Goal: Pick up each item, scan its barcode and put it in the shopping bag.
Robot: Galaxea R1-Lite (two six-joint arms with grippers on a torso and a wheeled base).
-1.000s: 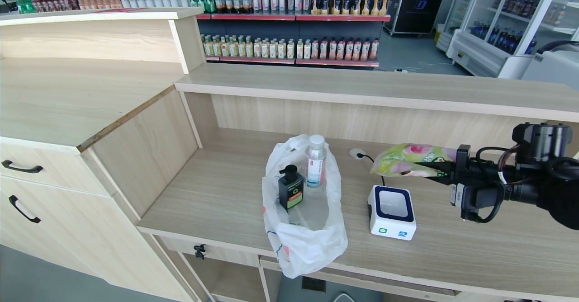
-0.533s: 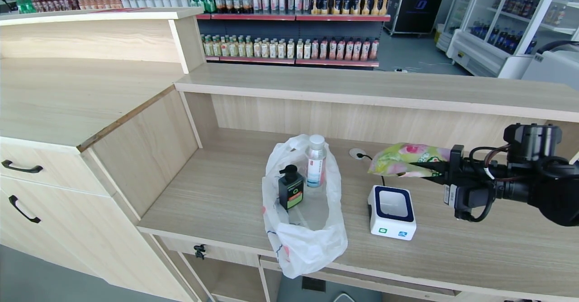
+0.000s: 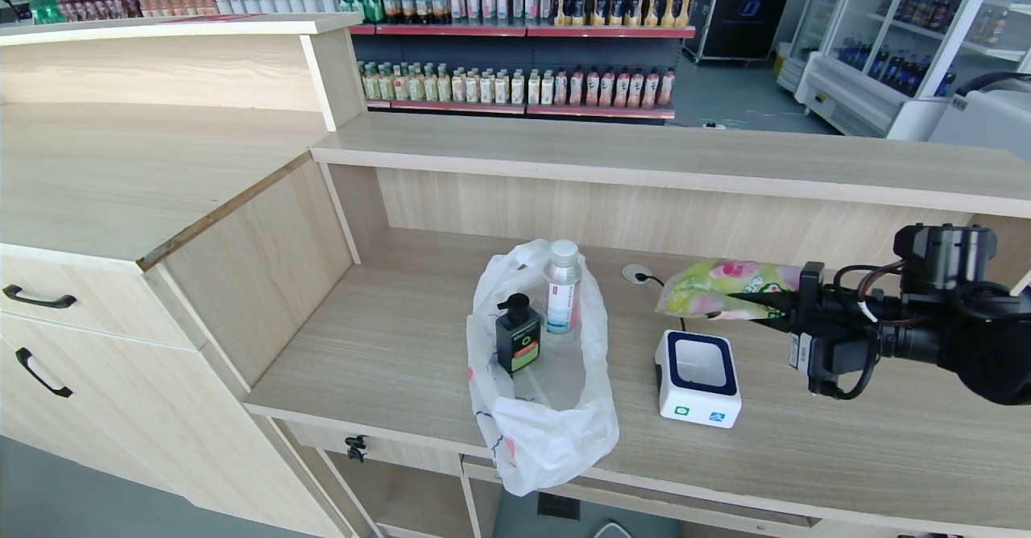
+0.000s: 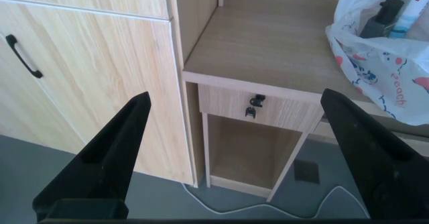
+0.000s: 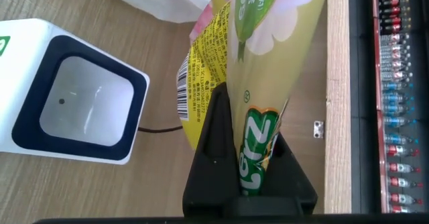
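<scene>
Right gripper point(image 3: 765, 306) is clamped on one end of the snack bag point(image 3: 717, 287), a green-yellow pouch with pink flowers. The pouch is held level in the air, above and just behind the scanner point(image 3: 697, 365), not touching it. In the right wrist view the black fingers point(image 5: 214, 140) pinch the pouch's sealed edge point(image 5: 258, 150), and a barcode point(image 5: 182, 93) shows on its yellow back, on the side toward the scanner point(image 5: 80, 110) (white box, dark blue frame, window facing up). Scanner cable point(image 3: 656, 280) runs back to a hole in the counter point(image 3: 387, 345).

Shopping bag point(image 3: 548, 433) lies open on the counter to the scanner's left, its bottom end hanging over the front edge. Inside it stand a black pump bottle point(image 3: 517, 337) and a clear bottle point(image 3: 561, 288), both upright, side by side.

Left gripper point(image 4: 234, 96) is raised well above the counter top, near the front edge, fingers point(image 4: 107, 160) spread wide, holding nothing.
</scene>
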